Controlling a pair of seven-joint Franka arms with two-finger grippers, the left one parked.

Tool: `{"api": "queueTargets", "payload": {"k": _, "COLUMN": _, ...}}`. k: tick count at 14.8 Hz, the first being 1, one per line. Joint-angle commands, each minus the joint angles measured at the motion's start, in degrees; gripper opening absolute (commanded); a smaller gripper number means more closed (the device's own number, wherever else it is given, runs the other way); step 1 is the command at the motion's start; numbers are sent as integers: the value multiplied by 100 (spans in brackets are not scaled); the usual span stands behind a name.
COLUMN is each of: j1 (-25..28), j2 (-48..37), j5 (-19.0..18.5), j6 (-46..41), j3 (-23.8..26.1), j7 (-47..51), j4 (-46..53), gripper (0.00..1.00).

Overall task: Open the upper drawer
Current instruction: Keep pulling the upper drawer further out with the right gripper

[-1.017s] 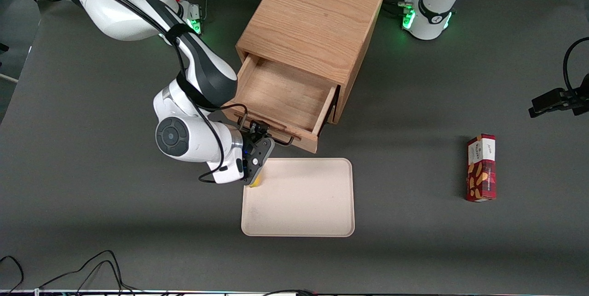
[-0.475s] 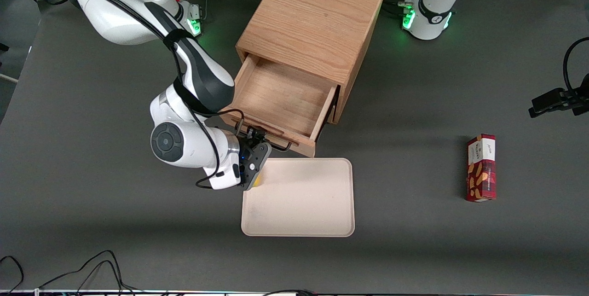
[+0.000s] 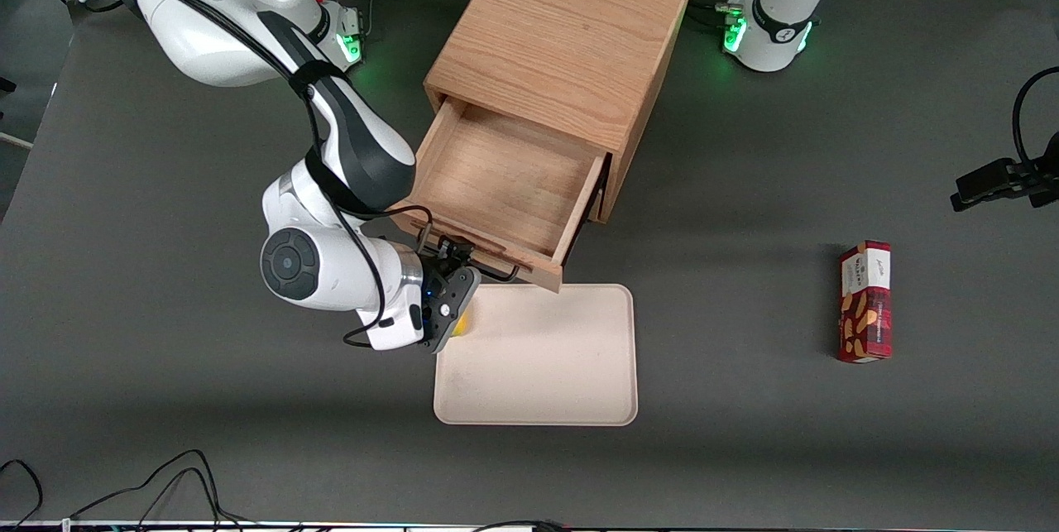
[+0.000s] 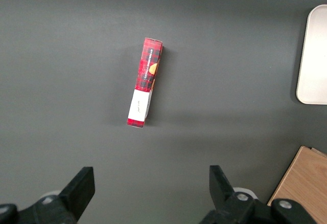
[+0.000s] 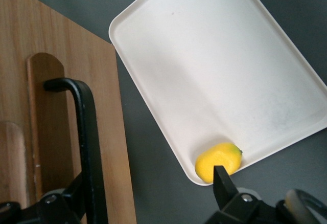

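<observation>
Wrist view shows the end effector [image 5: 148,203] hooked around the drawer [image 3: 505,176] handle [image 5: 84,142]; it is open. Pulling further risks the drawer front riding over the tray [image 3: 538,375] near the lemon [image 5: 218,161].

Right arm [image 3: 331,143] extended low from its base, elbow bent, wrist turned sideways, gripper [image 3: 451,267] positioned well above the table, fingers [image 5: 222,183] spread apart, one finger each side of a black bar, nothing clamped

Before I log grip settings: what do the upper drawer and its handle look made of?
Upper drawer: light oak-like wood, matte, grain visible. Handle: black, smooth, slightly glossy bent rod, likely coated metal. The end effector is at the handle; the drawer stands pulled out.
</observation>
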Motion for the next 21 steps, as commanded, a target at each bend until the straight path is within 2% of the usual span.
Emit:
{"api": "queueTargets", "payload": {"k": 1, "j1": 55, "j2": 165, "j5": -78, "j6": -17, "j3": -75, "j7": -110, "j4": 283, "gripper": 100}}
{"api": "queueTargets", "payload": {"k": 21, "j1": -33, "j2": 130, "j5": -139, "j6": 18, "j3": -286, "j7": -119, "j4": 345, "gripper": 100}}
